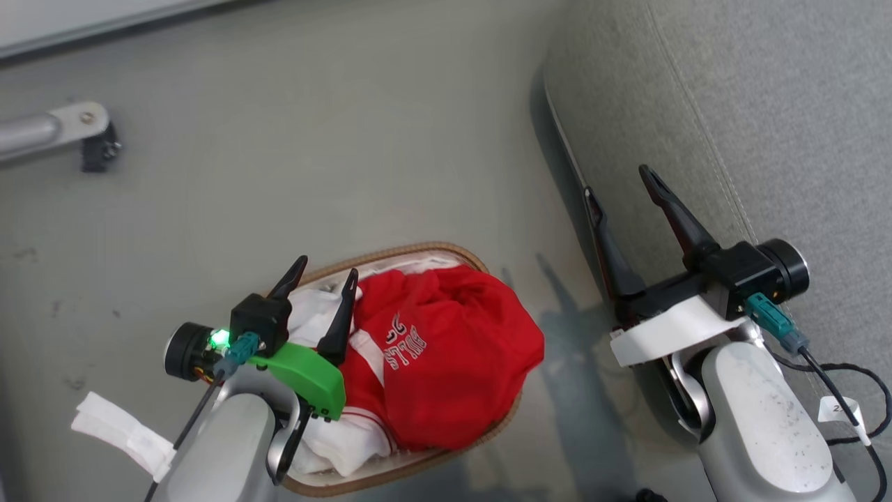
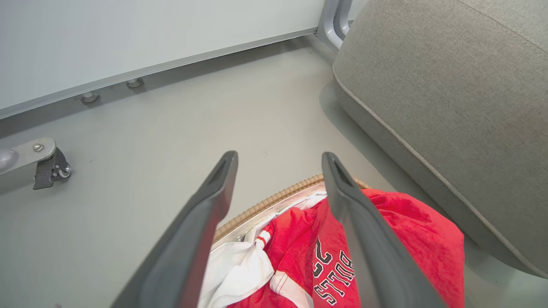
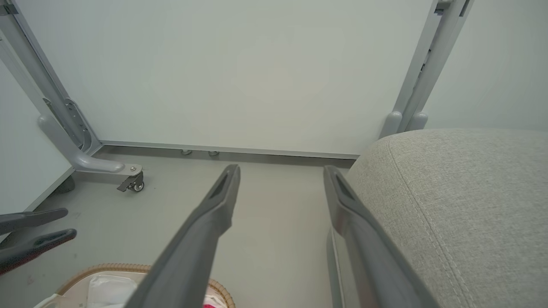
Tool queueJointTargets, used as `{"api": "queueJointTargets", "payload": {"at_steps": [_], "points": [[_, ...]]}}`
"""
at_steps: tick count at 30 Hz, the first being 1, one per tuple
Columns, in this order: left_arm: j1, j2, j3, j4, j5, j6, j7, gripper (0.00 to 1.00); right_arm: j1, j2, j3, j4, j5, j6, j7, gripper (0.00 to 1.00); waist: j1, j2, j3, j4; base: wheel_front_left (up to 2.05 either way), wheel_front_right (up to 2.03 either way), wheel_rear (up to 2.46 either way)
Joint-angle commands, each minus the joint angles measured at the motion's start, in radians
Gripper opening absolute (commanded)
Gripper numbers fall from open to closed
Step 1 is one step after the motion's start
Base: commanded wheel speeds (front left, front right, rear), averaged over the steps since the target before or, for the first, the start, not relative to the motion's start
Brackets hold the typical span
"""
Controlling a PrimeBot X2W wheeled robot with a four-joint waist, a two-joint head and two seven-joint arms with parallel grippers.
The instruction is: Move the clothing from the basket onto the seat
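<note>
Basket (image 1: 417, 249) nr seat (image 1: 766, 104) edge, floor (image 1: 313, 153) gap betw.

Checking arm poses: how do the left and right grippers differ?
The left gripper hangs over the basket and clothing; the right gripper is at the edge of the seat. The left gripper carries a green bracket, the right gripper a white bracket. Both are open, holding nothing.

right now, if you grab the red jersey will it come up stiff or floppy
Probably floppy: the red jersey lies crumpled and mounded in the basket. Likely light, being thin fabric. It may drag the white cloth tangled beside it.
</note>
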Motion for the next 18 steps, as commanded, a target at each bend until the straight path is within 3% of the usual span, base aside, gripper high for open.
{"api": "queueJointTargets", "payload": {"at_steps": [1, 11, 18], "points": [[-0.032, 0.019, -0.012, 0.014, -0.019, -0.003, -0.001, 1.0, -0.023, 0.001, 0.007, -0.012, 0.011, -0.001, -0.005, 1.0, -0.0001, -0.0001, 0.122, -0.088, 0.0, 0.0, 0.0], [-0.161, 0.078, -0.189, 0.104, -0.191, -0.003, -0.001, 1.0, -0.061, 0.001, 0.038, -0.058, 0.05, -0.001, -0.005, 1.0, -0.0001, -0.0001, 0.257, -0.138, 0.0, 0.0, 0.0], [-0.243, 0.133, -0.385, 0.112, -0.368, -0.003, -0.001, 1.0, -0.076, 0.001, 0.051, -0.065, 0.068, -0.001, -0.005, 1.0, -0.0001, -0.0001, 0.324, -0.156, 0.0, 0.0, 0.0]]}}
